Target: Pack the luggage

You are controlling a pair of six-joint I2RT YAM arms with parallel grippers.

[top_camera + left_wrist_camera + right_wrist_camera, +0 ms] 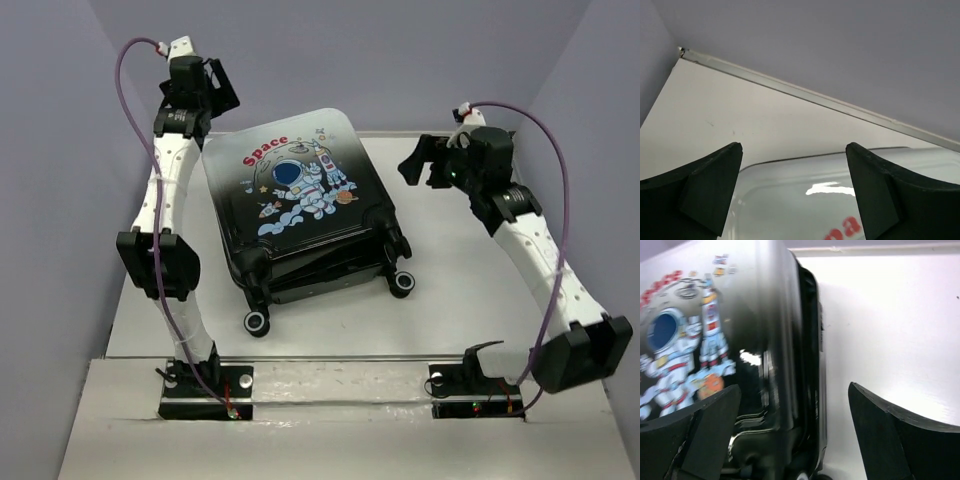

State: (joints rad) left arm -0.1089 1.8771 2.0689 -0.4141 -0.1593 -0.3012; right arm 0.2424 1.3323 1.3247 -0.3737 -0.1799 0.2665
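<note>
The luggage (300,205) lies flat and closed on the white table, astronaut print and red "Space" facing up, its wheels (257,322) toward the near edge. My left gripper (222,85) is open and empty, raised over the luggage's far left corner; the pale shell with red letters (840,200) shows between its fingers. My right gripper (420,160) is open and empty, off the luggage's right side. Its view shows the black side seam (807,370) between its fingers and the astronaut print to the left.
The white table (460,250) is enclosed by lilac walls on the left, back and right. A metal strip (805,95) runs along the table's far edge. The arm bases (205,385) sit at the near edge.
</note>
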